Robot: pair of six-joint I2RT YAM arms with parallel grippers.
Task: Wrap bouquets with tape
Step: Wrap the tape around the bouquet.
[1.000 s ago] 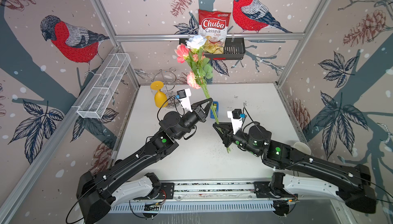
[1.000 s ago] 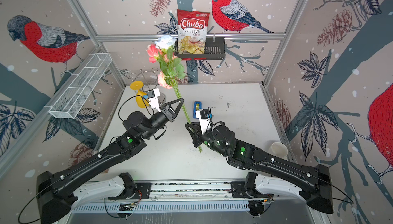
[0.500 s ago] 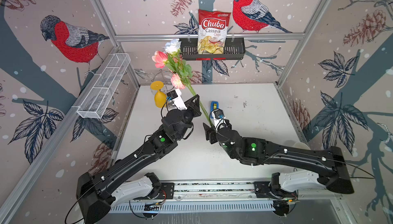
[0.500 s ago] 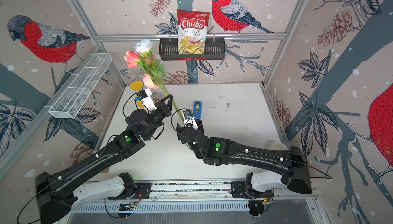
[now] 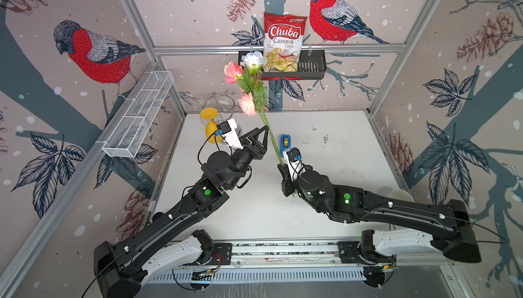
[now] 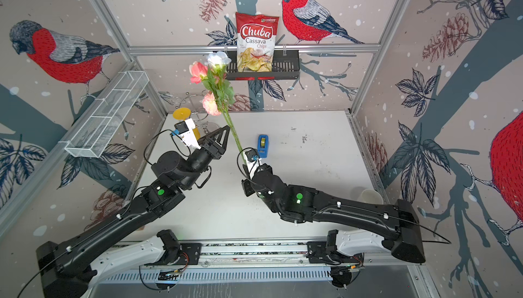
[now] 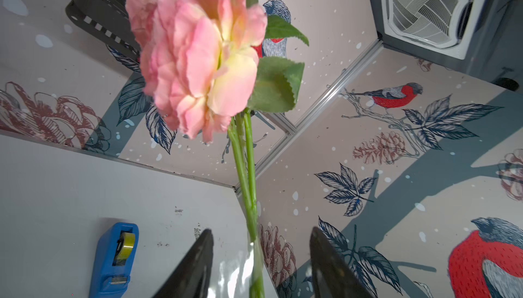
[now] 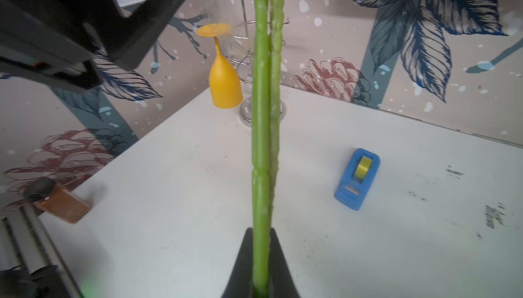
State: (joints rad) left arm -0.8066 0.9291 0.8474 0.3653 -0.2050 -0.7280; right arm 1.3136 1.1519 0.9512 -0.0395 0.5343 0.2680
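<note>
Bird-print walls enclose our white surface (image 5: 325,203). Our right end effector (image 8: 261,257) clamps the bouquet (image 5: 254,90) stems, upright at centre frame; our left end effector (image 7: 259,257) stands apart. Tape (image 5: 285,142) lies just beyond, nearer our right arm.

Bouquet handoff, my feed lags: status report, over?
Right gripper shut on bouquet stems. Left gripper open, stems just beyond fingertips. Tape dispenser untouched on table. Nothing in the way.

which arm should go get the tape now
Left. The left gripper is open and holds nothing, while the right gripper is shut on the bouquet stems, keeping it upright. The tape dispenser sits on the table just beyond both, so the free left arm should probably fetch tape.
</note>
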